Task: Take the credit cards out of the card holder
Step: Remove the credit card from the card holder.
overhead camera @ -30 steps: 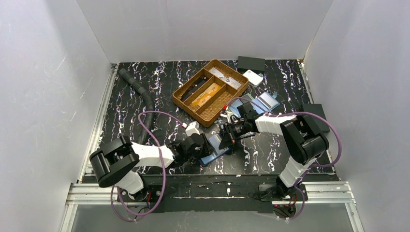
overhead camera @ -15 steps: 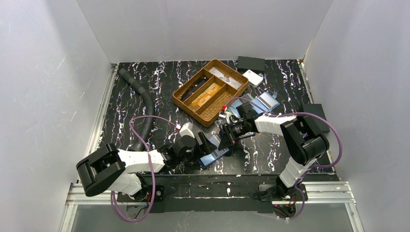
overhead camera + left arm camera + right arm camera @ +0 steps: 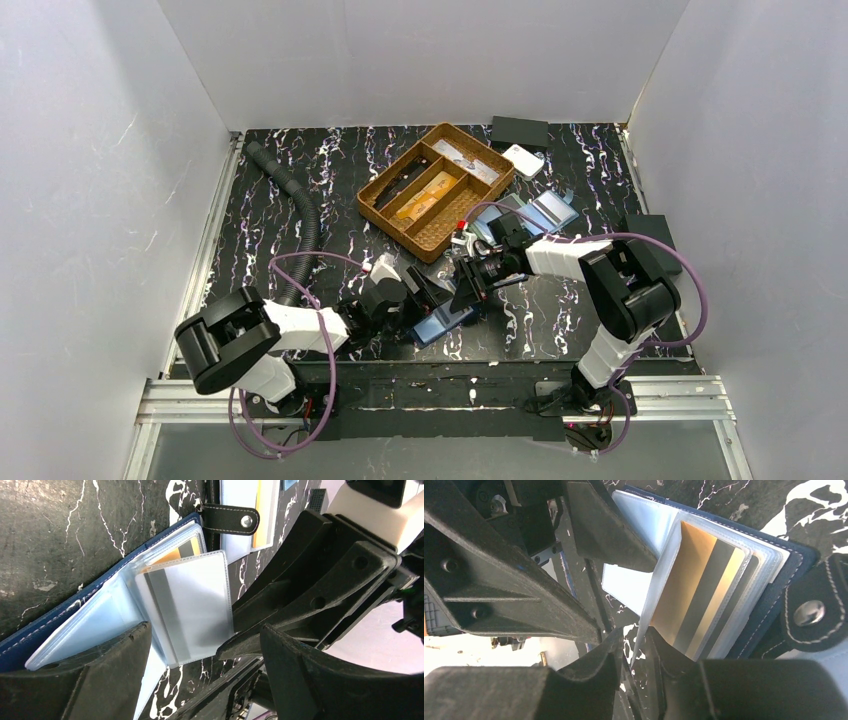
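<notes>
From above, the left pincer and the right pincer meet almost tip to tip over the blue card holder, which lies open just beneath and between them. In the left wrist view, the left pincer stands wide open with nothing in its hold. The holder's clear sleeves fan out in the gap between its fingers. A yellow-orange credit card shows just beyond them, tucked in a sleeve, and the right pincer's fingers reach in from the far right side. In the right wrist view, the right pincer's jaws are only slightly parted, with the lower edge of one sleeve in the narrow gap; whether they pinch it I cannot tell. Just ahead of its tips the same credit card, gold with a dark stripe, sits fully inside its pocket. The risk, I judge, is that these jaws close on sleeve plastic rather than card. A pull would then lift or drag the whole holder, since nothing pins it down. The two pincers are also crowded closely enough to knock each other.
</notes>
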